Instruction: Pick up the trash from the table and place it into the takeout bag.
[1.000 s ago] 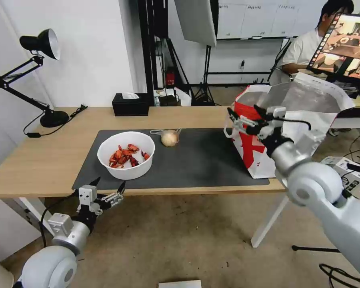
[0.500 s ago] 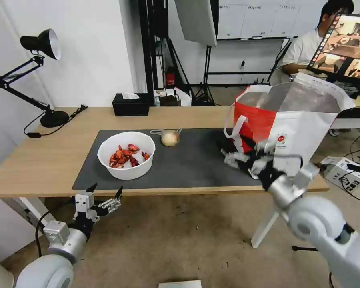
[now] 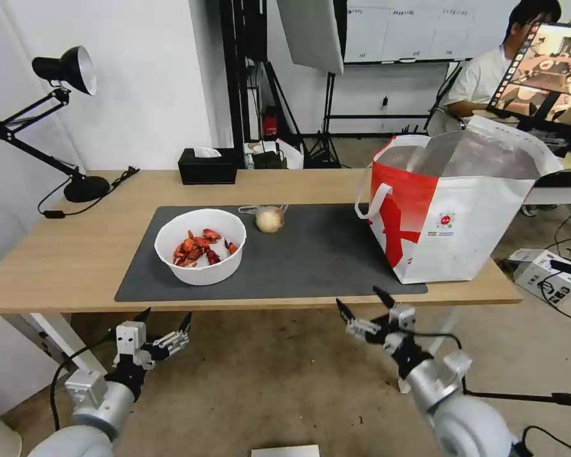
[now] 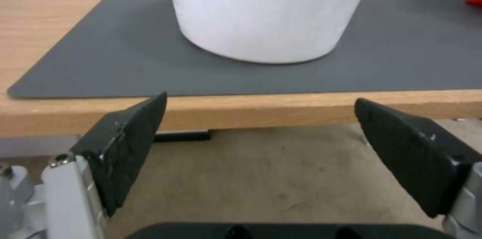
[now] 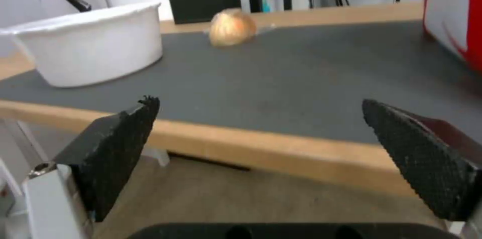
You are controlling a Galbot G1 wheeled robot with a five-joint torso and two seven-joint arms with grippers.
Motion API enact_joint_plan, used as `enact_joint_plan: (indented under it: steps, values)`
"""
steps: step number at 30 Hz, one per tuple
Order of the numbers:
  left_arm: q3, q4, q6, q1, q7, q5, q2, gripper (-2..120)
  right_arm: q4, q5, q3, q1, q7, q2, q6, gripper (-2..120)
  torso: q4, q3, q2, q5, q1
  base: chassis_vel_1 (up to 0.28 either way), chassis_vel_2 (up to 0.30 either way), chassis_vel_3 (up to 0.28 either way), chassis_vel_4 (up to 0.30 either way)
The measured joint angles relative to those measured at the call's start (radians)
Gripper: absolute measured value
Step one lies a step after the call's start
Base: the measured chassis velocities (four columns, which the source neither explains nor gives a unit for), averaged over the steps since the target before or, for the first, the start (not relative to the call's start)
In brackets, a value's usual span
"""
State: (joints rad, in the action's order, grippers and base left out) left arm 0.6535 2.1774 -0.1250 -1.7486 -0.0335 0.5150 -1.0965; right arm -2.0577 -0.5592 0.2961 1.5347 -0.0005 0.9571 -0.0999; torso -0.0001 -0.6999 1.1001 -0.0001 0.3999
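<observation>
The left gripper (image 3: 165, 317) is hanging with jaws spread below the table (image 3: 76, 254) edge at 7 o'clock. The bowl (image 3: 200, 246) and wrapped ball (image 3: 269, 219) are sitting on the mat (image 3: 311, 254). The right gripper (image 3: 363, 305) is hovering spread-jawed at 5 o'clock. The takeout bag (image 3: 453, 216) is standing open at 3 o'clock.

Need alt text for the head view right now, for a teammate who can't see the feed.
Both end effectors hang open below the front edge of the light-wood table, the left end effector under the white round bowl of red crayfish shells, the right end effector near the large white-and-red takeout bag. A beige wrapped ball lies on the dark grey mat.
</observation>
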Motion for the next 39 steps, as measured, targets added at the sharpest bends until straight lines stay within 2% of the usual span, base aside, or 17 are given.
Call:
enact_joint_plan:
  steps: [19, 26, 30, 31, 33, 34, 38, 39]
  values:
    - [0.000, 0.021, 0.003, -0.015, 0.000, -0.013, -0.013, 100, -0.014, 0.002, 0.003, 0.008, 0.002, -0.009, 0.002, 100, 0.0001, 0.000, 0.000, 0.0001, 0.000, 0.000, 0.000, 0.000, 0.000]
    - [0.001, 0.022, 0.004, -0.014, 0.000, -0.013, -0.012, 100, -0.014, -0.012, -0.020, -0.038, 0.011, -0.027, 0.012, 100, -0.0001, 0.000, 0.000, 0.0001, 0.000, 0.000, 0.000, 0.000, 0.000]
    - [0.000, 0.022, 0.007, -0.004, 0.001, -0.009, -0.005, 100, -0.024, -0.068, -0.094, -0.213, 0.063, -0.080, 0.073, 100, 0.0003, 0.000, 0.000, 0.0000, 0.000, 0.000, 0.000, 0.000, 0.000]
    - [0.000, 0.022, 0.007, -0.004, 0.001, -0.009, -0.005, 100, -0.024, -0.068, -0.094, -0.213, 0.063, -0.080, 0.073, 100, 0.0003, 0.000, 0.000, 0.0000, 0.000, 0.000, 0.000, 0.000, 0.000]
    - [-0.001, 0.022, 0.007, -0.002, 0.001, -0.008, -0.005, 100, -0.011, -0.107, -0.147, -0.336, 0.085, -0.112, 0.106, 100, -0.0001, 0.000, 0.000, -0.0001, 0.000, 0.000, 0.000, 0.000, 0.000]
    - [-0.001, 0.022, 0.007, -0.002, 0.001, -0.008, -0.005, 100, -0.011, -0.107, -0.147, -0.336, 0.085, -0.112, 0.106, 100, -0.0001, 0.000, 0.000, -0.0001, 0.000, 0.000, 0.000, 0.000, 0.000]
    - [-0.002, 0.014, 0.008, 0.002, 0.001, -0.007, -0.014, 100, 0.098, -0.174, -0.308, -0.633, 0.131, -0.127, 0.132, 100, 0.0002, 0.000, 0.000, -0.0002, 0.000, 0.000, 0.000, 0.000, 0.000]
    - [-0.002, 0.014, 0.008, 0.002, 0.001, -0.007, -0.014, 100, 0.098, -0.174, -0.308, -0.633, 0.131, -0.127, 0.132, 100, 0.0002, 0.000, 0.000, -0.0002, 0.000, 0.000, 0.000, 0.000, 0.000]
